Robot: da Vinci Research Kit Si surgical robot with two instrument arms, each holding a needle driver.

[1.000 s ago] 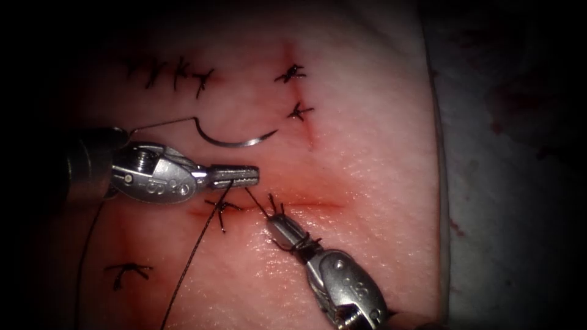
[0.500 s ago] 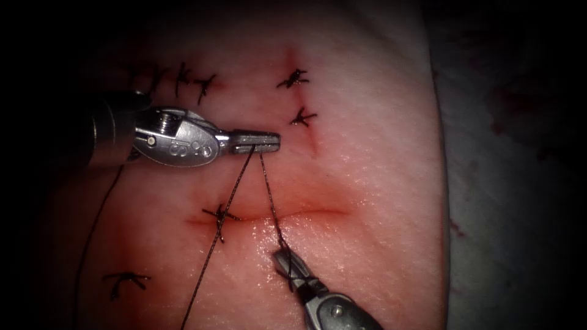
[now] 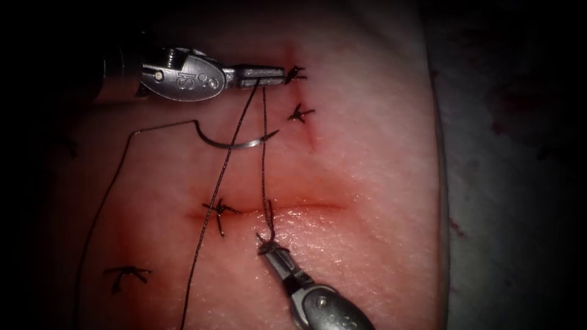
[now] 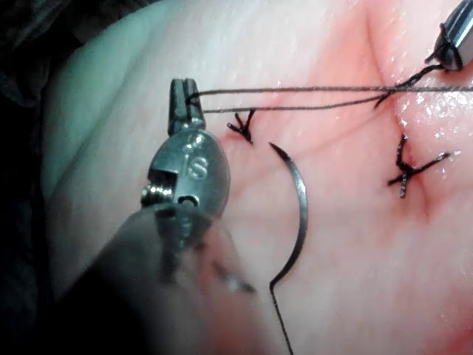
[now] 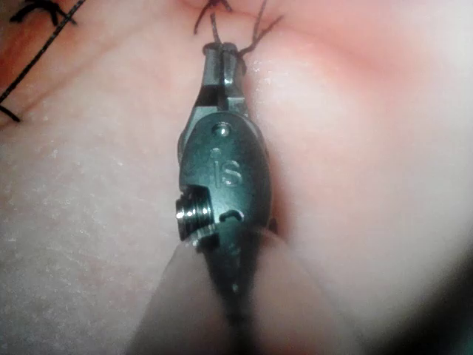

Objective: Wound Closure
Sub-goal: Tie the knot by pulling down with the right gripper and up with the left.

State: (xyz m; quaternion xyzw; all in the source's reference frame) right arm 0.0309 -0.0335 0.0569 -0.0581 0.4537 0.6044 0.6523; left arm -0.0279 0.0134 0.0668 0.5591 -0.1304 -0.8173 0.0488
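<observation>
Left pincer (image 3: 269, 75) has climbed up and away from the cut (image 3: 287, 208), jaws clamped on the thread (image 3: 263, 153), drawing one strand taut from a new stitch; right pincer (image 3: 267, 247) has dropped just below the cut, closed on the thread's short end. Needle (image 3: 235, 142) lies free on the tissue (image 3: 367, 183) above the cut, not in it, held by neither. One finished knot (image 3: 220, 209) sits on the cut's left part, a second is being tied mid-cut, and the right stretch looks open, so I'd judge closure under halfway.
</observation>
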